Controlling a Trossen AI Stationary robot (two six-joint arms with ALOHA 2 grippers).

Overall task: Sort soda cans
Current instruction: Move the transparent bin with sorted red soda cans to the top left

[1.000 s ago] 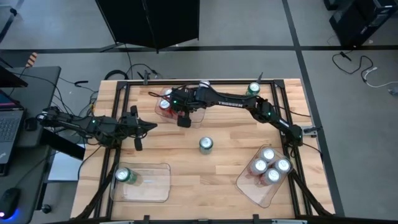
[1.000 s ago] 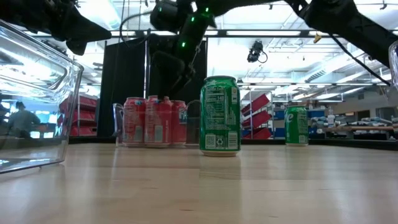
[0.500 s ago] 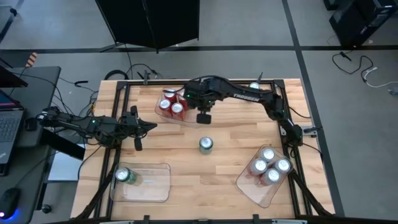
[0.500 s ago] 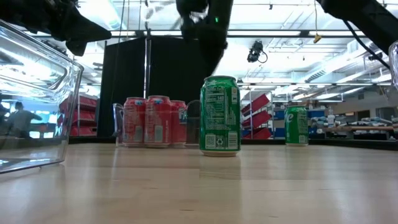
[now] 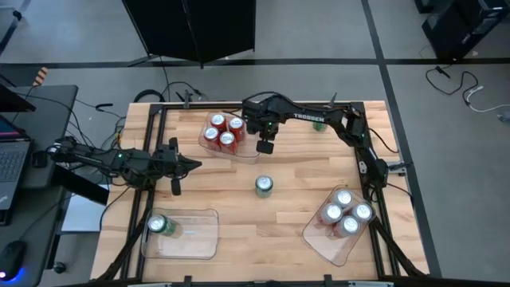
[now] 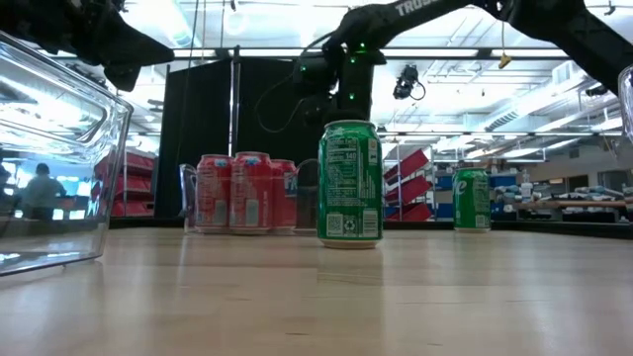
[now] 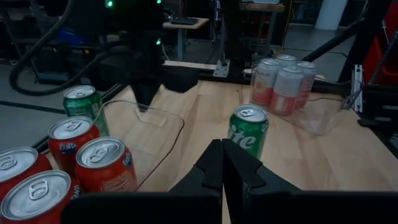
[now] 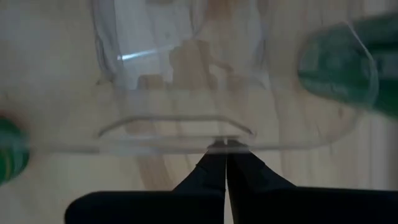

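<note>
- Loose green can (image 5: 264, 185): stands upright on bare wood at mid-tabletop, apart from every tray. A second loose green can (image 6: 472, 199) stands at the far edge, partly hidden under the right arm from above.
- Sorted stock: four red cans (image 5: 224, 131) in the far clear tray (image 5: 239, 154); four silver-white cans (image 5: 344, 211) in the near-right tray (image 5: 319, 239); one green can (image 5: 157, 225) in the near-left tray (image 5: 199, 239).
- Handling, as judged: rigid thin-walled cylinders, smooth and likely slippery, prone to tipping or denting. Weight cannot be told. Best taken across the body at mid-height, squarely, with moderate pressure.
- Right tool (image 5: 264, 146): hangs just beside the red-can tray, above the tabletop, fingers pinched together and empty.
- Left tool (image 5: 194, 164): waits over the tabletop's left side, pointing inward toward the centre, fingers pressed together, holding nothing.
- Progress, as judged: two green cans left to place; either tool must spread its fingers first.
</note>
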